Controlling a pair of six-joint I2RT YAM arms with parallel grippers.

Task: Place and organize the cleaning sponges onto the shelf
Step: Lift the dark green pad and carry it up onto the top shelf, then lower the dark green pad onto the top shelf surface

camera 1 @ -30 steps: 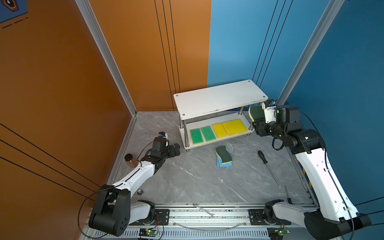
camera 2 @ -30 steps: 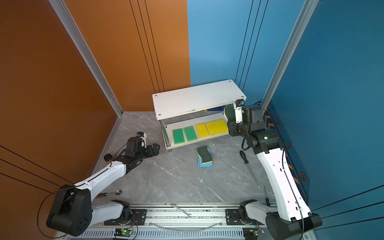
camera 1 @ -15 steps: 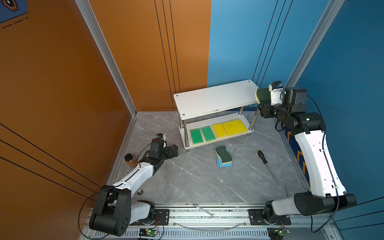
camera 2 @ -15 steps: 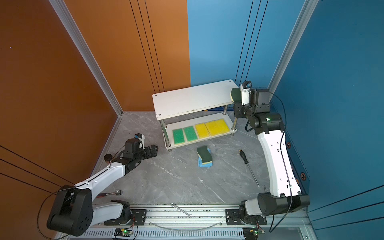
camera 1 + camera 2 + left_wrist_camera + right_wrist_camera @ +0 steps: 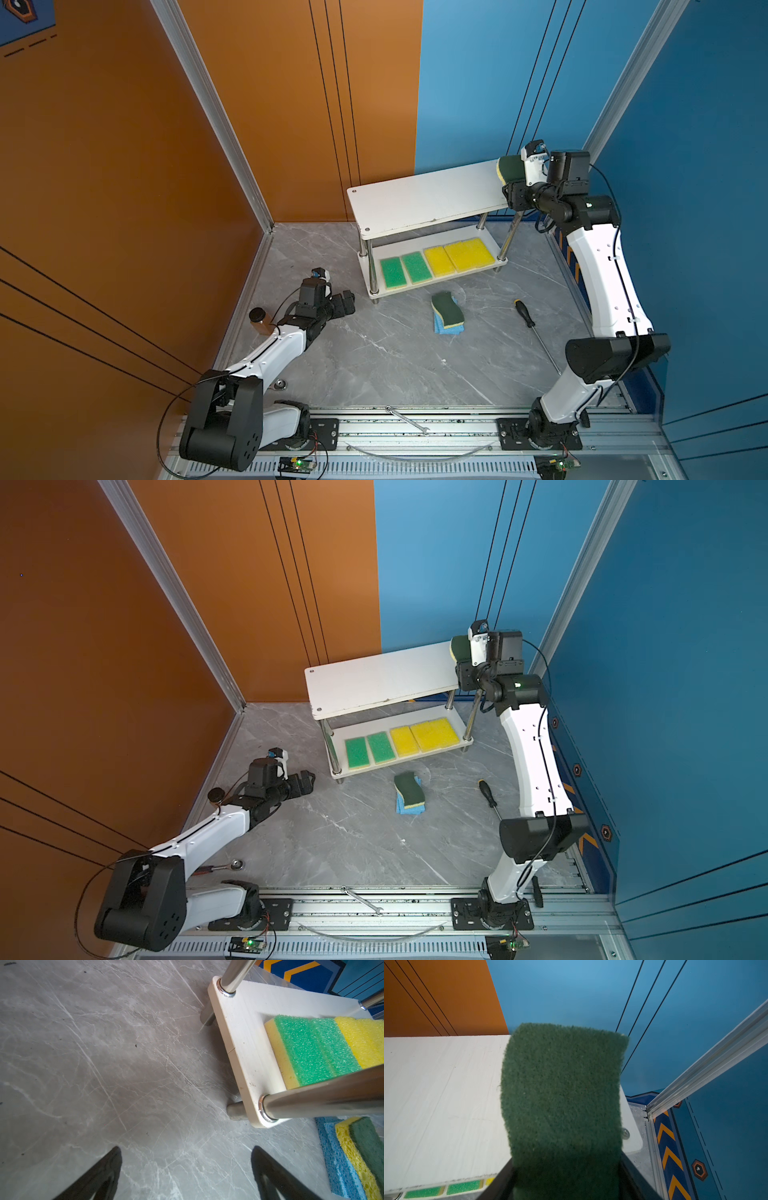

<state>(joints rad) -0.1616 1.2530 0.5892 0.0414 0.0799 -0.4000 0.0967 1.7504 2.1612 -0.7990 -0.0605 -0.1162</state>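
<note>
Your right gripper [image 5: 566, 1180] is clamping a dark-green sponge [image 5: 562, 1088] over the top of the shelf [image 5: 424, 199], your left gripper [image 5: 186, 1150] is hovering, jaws apart

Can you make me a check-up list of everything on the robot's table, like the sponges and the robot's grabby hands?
Surface: grey marbled tabletop, pale veins.
Job's things: white two-tier shelf with chrome posts; lower board holds two bright green sponges and yellow sponges in a row; a wavy dark-green-topped sponge lies on a light blue sponge on the tabletop.
Clutter: black-handled screwdriver, silver wrench, brown jar with black lid.
Grippers: left gripper open, empty, low beside the shelf; right gripper fingers shut on a second dark-green-topped sponge over the top board's end.
Cables: black cables loop beside both arms, apart from the sponges.
Surroundings: orange wall panels, blue wall panels.
</note>
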